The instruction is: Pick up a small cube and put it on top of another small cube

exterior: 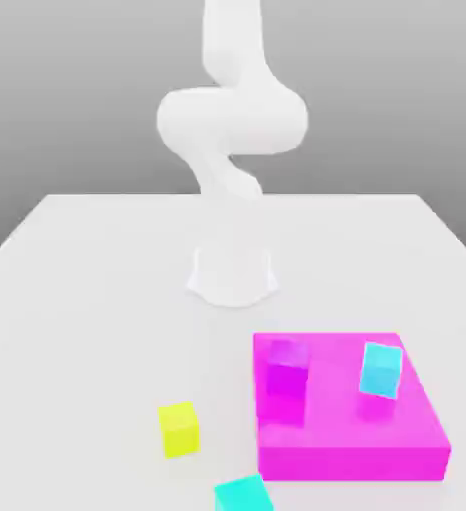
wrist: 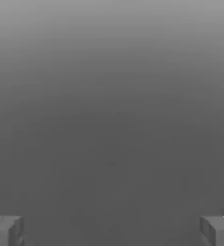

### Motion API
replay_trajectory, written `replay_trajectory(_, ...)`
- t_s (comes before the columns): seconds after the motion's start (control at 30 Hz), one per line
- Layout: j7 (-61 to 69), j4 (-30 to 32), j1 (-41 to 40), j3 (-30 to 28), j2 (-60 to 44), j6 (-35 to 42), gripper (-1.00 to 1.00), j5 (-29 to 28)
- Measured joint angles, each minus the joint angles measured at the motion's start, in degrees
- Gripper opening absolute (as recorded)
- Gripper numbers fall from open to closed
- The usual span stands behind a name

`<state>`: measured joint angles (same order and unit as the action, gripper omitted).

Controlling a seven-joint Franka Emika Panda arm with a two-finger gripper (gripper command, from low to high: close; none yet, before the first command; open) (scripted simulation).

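From my remote seat, the pincer (wrist: 112, 233) stood wide open, its two grey fingertips (wrist: 5, 230) at opposite corners of the hand view with nothing between them but flat grey surface. It held nothing. In the exterior view the white arm (exterior: 232, 115) rose from its round base (exterior: 233, 274) at the far middle of the white table (exterior: 77, 299) and bent overhead, well above the blocks.

Out from the base, toward the near edge, a large flat magenta slab (exterior: 351, 439) lay on the exterior view's right. On it sat a purple cube (exterior: 287, 374) near its left edge and a sky-blue cube (exterior: 380, 370) near its far right corner; the blue one looked slightly tilted, though I could not be sure.

The yellow cube (exterior: 179, 429) rested on the bare table just left of the slab. The turquoise cube (exterior: 242, 494) sat nearer still, at the picture's lower edge, close to the yellow one but apart from it, and partly cut off.
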<state>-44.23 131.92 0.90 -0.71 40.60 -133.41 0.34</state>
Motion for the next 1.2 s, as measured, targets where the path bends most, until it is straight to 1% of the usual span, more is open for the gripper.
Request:
replay_trajectory(0.3,6.17,0.51,2.72,-2.17,-19.06,-5.90,0.00,1.67)
replay_trajectory(0.6,12.23,1.03,4.03,-2.84,-37.75,-11.77,0.00,3.32)
replay_trajectory(0.9,16.42,1.57,4.07,-2.58,-56.32,-17.69,0.00,2.33)
replay_trajectory(1.07,17.43,0.15,3.55,-1.89,-66.68,-24.76,0.00,2.72)
replay_trajectory(1.1,17.54,-0.10,3.44,-1.75,-68.04,-25.83,-1.00,2.85)
replay_trajectory(1.2,17.53,-0.10,3.43,-1.74,-68.04,-25.80,-1.00,2.84)
